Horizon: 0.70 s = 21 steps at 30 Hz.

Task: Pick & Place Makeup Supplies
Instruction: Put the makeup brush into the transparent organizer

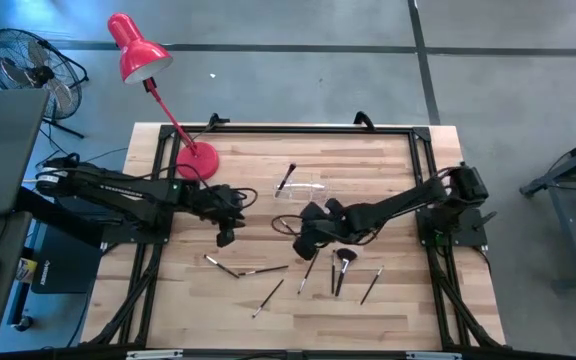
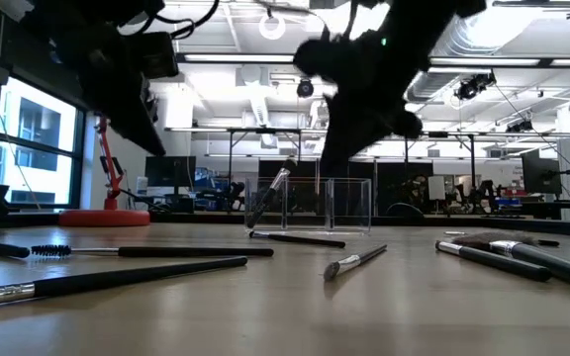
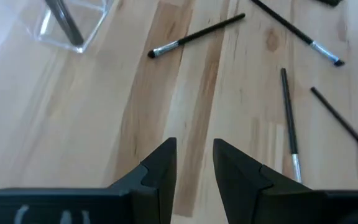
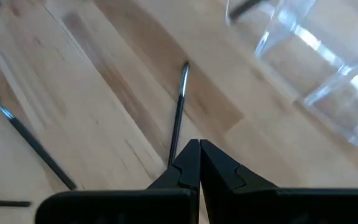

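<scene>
Pale wood runs under everything: the counter carries the brushes scattered along its near half. My right hand is closed on nothing above the boards, a thin liner lying loose on the wood below. From above, this hand sits near the counter's middle, just beside the holder. One brush already leans inside the holder, its bristle end sticking out over the rim. My left hand hovers over bare wood with its fingers parted and nothing between them; from above it lies left of the right hand. Ahead of it lie several more brushes, one silver-tipped. The fluffy black brush rests just beside my right hand, with other liners spread to either side. A red lamp stands at the far left corner.
</scene>
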Each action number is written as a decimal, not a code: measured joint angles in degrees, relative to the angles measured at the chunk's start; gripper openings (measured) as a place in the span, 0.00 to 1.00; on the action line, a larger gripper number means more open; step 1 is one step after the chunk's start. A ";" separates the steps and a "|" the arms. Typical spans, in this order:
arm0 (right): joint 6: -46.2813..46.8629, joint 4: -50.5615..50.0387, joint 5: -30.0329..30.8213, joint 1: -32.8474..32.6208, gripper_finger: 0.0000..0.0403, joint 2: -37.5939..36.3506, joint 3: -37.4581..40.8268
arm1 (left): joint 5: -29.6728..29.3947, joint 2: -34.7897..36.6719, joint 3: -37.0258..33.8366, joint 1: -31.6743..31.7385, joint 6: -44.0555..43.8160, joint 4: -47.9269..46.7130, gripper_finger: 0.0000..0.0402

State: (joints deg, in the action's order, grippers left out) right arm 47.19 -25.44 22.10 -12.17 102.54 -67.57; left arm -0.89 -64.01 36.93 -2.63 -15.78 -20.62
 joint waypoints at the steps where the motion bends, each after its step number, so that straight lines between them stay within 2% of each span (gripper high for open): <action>1: 0.33 0.02 -0.94 -0.07 0.01 0.78 0.00 | 0.00 -0.72 0.02 0.00 1.13 0.96 0.26; 7: 0.36 3.26 -1.14 -1.15 0.12 4.72 0.02 | 0.35 -6.23 0.01 0.00 1.07 3.62 0.26; 15: -3.54 6.16 -0.48 -1.39 0.31 6.63 0.02 | 3.06 -8.59 0.02 -0.01 -0.99 4.26 0.26; 21: -8.68 12.07 -2.16 -1.39 0.38 11.18 0.02 | 3.06 -8.63 0.02 0.00 -1.15 4.22 0.26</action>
State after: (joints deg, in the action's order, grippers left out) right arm 38.50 -13.37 19.94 -13.56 113.71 -67.55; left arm 2.18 -72.64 36.95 -2.63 -16.93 -16.40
